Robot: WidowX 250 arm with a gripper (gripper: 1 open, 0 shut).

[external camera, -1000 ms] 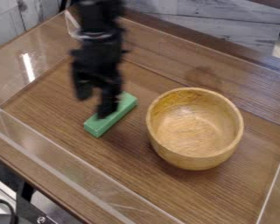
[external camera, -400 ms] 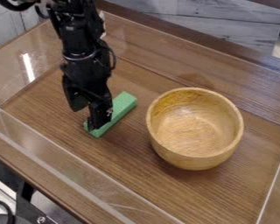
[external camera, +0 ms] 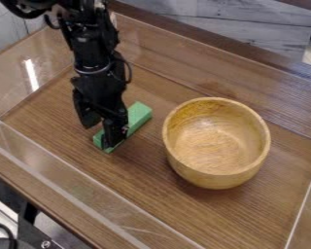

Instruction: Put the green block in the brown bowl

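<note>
Camera view, looking down at an angle: a wood-grain bench (external camera: 67, 185) fills most of the picture, with a glossy sheen and a pale raised edge running along its near-left side. No brand, label or writing can be read on anything here.

The black arm (external camera: 86, 39) comes in from the upper left and points its gripper (external camera: 101, 124) straight down at the bench. The fingers stand apart, spread wide, with nothing clamped between them.

The bowl (external camera: 218, 142), round, light-brown wood with thick walls, sits right of centre on the bench. Its inside shows only bare grain; nothing lies in it.

The block (external camera: 135, 121), a small bright green bar, lies flat on the bench just left of the bowl and apart from it, running diagonally. The gripper is low over the block's near-left end and covers that part; one finger (external camera: 114, 129) stands in front of the green. Whether the fingers touch the block cannot be told.
</note>
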